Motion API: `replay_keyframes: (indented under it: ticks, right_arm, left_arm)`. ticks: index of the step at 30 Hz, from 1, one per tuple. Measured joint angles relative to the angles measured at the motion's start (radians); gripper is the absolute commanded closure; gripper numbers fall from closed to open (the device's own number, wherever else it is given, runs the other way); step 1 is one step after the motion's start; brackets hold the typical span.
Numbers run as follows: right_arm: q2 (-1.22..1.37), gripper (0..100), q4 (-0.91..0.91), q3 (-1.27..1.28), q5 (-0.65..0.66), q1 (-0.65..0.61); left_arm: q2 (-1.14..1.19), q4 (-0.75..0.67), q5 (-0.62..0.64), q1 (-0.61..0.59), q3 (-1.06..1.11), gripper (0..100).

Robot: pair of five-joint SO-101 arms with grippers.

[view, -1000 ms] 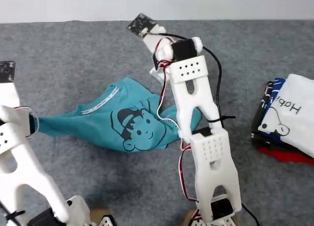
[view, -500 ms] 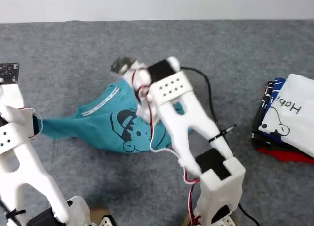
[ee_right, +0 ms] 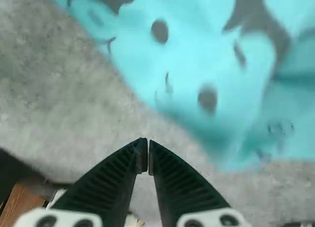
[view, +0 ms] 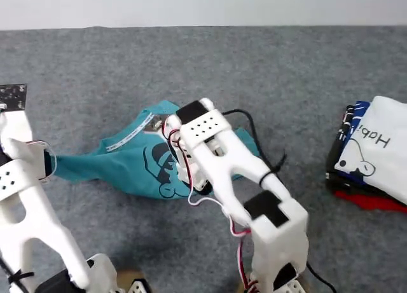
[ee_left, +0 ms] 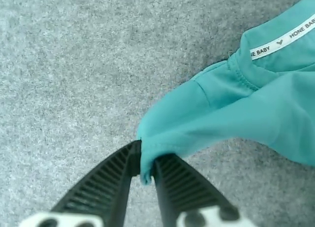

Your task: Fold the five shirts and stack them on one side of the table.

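You had the left gripper [ee_left: 146, 155] pinched on one tip of the teal shirt [view: 127, 159], at the left end of the cloth. The left wrist view gave this clearly: the two black fingers [ee_left: 110, 175] were closed on a folded edge of the fabric, and a white neck tape with dark print lay farther along the shirt. From the high view the same pinch was a small detail at the left side of the table [view: 286, 70], with the shirt drawn out from it toward the right in a long crumpled shape, its cartoon face upward.

Your right arm [view: 219, 153] leaned over the middle of the shirt and covered part of the print. The right wrist view showed what was under it: the right gripper [ee_right: 146, 143] had its fingers pressed together with nothing between them, above the bare grey surface just beside the near edge of the shirt, close to the printed face.

The high view also gave you the stack of folded shirts [view: 375, 153] at the right edge of the table, well apart from the teal one. A white shirt lay on top, with blue, black and red layers under it.

The table was covered by a grey, felt-like material. A pale wall [view: 203, 7] ran behind its far edge, and a brown wooden patch [ee_right: 15, 207] was visible past the near edge.
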Motion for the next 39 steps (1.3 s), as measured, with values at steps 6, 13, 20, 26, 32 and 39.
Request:
replay_keyframes:
  ticks: [6,13,20,26,32,39]
  right_arm:
    - [0.186,98.8,-0.146,-0.124,0.061,0.032]
    - [0.381,98.8,-0.264,-0.578,0.149,0.135]
    - [0.572,98.8,-0.275,-1.003,0.169,0.160]
    - [0.657,98.7,-0.152,-1.163,0.170,0.157]
    - [0.657,98.7,0.058,-1.315,0.172,0.153]
    - [0.543,98.4,0.064,-1.163,0.170,0.144]
  left_arm:
    - [0.000,0.000,0.000,0.000,0.000,99]
    - [0.000,0.000,0.000,0.000,0.000,99]
    - [0.000,0.000,0.000,0.000,0.000,99]
    - [0.000,0.000,0.000,0.000,0.000,99]
    - [0.000,0.000,0.000,0.000,0.000,99]
    - [0.000,-0.021,0.000,0.000,0.014,99]
